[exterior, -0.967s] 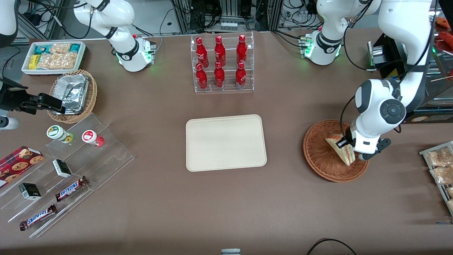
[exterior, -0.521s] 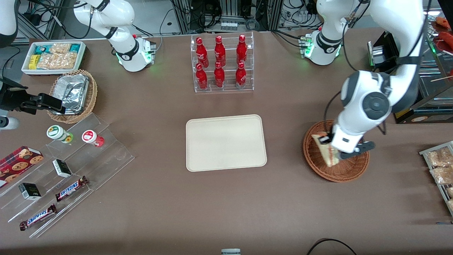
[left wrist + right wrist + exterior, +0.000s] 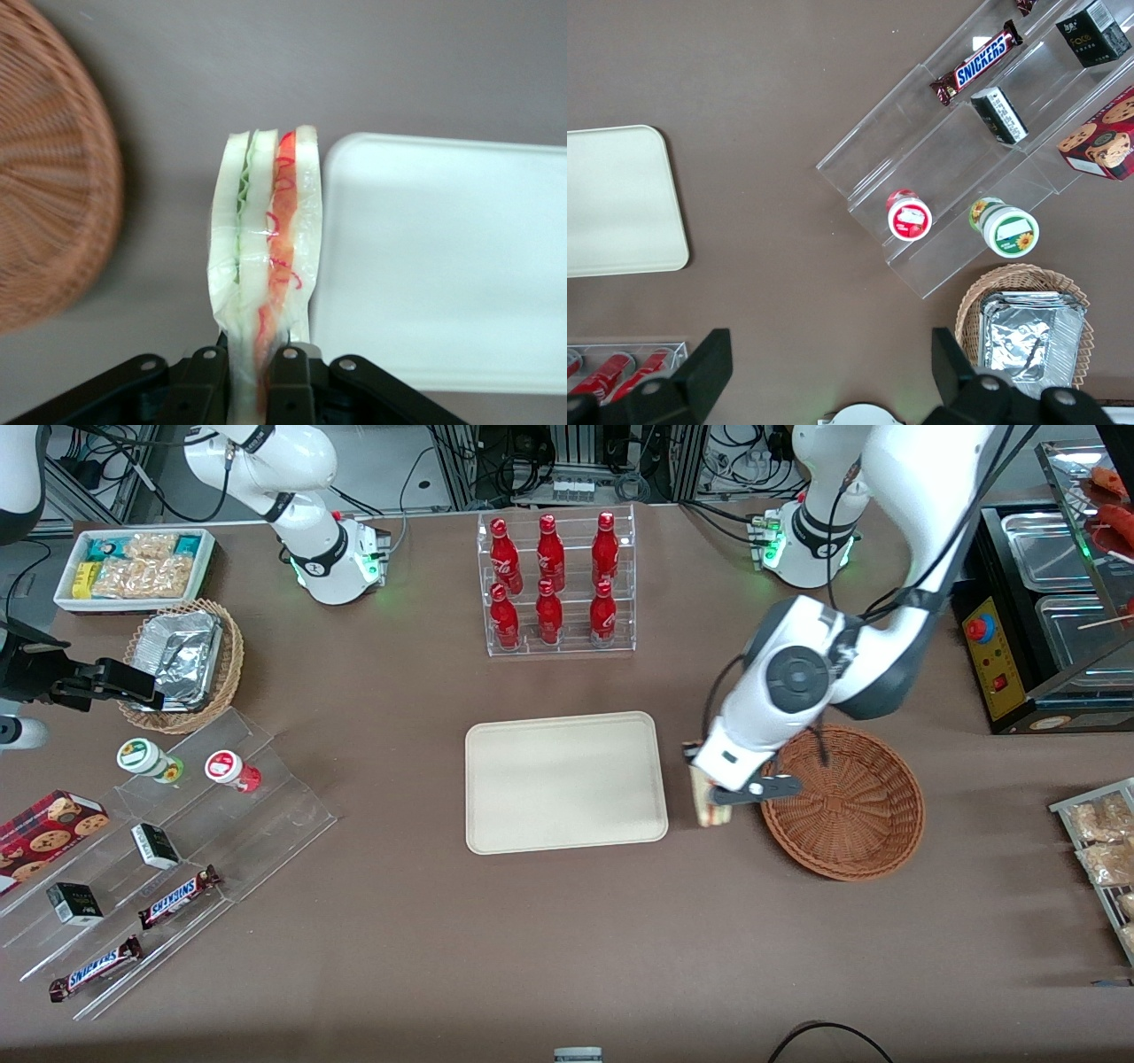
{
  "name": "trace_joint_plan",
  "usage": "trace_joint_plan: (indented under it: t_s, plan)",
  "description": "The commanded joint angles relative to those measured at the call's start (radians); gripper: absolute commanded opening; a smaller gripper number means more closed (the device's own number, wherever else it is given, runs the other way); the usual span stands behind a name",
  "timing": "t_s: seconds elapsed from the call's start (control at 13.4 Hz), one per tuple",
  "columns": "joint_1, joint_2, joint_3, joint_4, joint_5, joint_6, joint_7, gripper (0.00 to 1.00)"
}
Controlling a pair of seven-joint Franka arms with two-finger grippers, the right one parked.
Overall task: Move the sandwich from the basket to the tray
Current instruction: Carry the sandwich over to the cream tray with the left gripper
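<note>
My left gripper (image 3: 711, 797) is shut on the sandwich (image 3: 705, 804), a pale wedge with red and green filling layers, also seen in the left wrist view (image 3: 264, 257). It hangs above the table in the gap between the reddish-brown wicker basket (image 3: 846, 806) and the cream-beige tray (image 3: 564, 781). The basket (image 3: 44, 177) holds nothing. The tray (image 3: 443, 257) lies beside the sandwich, with nothing on it. The gripper fingers (image 3: 288, 390) pinch the sandwich's narrow end.
A clear rack of red bottles (image 3: 555, 584) stands farther from the front camera than the tray. A tan wicker basket with foil (image 3: 182, 660), a white bin of snacks (image 3: 133, 567) and acrylic steps with candy bars (image 3: 168, 841) lie toward the parked arm's end. Bagged pastries (image 3: 1103, 841) lie toward the working arm's end.
My left gripper has lifted the sandwich out of the basket and carried it sideways toward the tray. The basket now holds nothing.
</note>
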Motion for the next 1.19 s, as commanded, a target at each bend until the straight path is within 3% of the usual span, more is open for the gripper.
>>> trace_joint_plan:
  t_s: [0.0, 0.15, 0.6, 0.82, 1.12]
  plan:
    - [-0.082, 0.11, -0.043, 0.138, 0.062, -0.052, -0.096, 0.0]
    - [-0.149, 0.168, -0.042, 0.191, 0.081, -0.049, -0.148, 0.0]
    - [-0.324, 0.407, -0.037, 0.441, 0.231, -0.049, -0.332, 0.0]
    - [-0.364, 0.492, -0.037, 0.518, 0.291, -0.044, -0.369, 0.0]
    - [-0.381, 0.527, -0.035, 0.538, 0.312, -0.037, -0.383, 0.0]
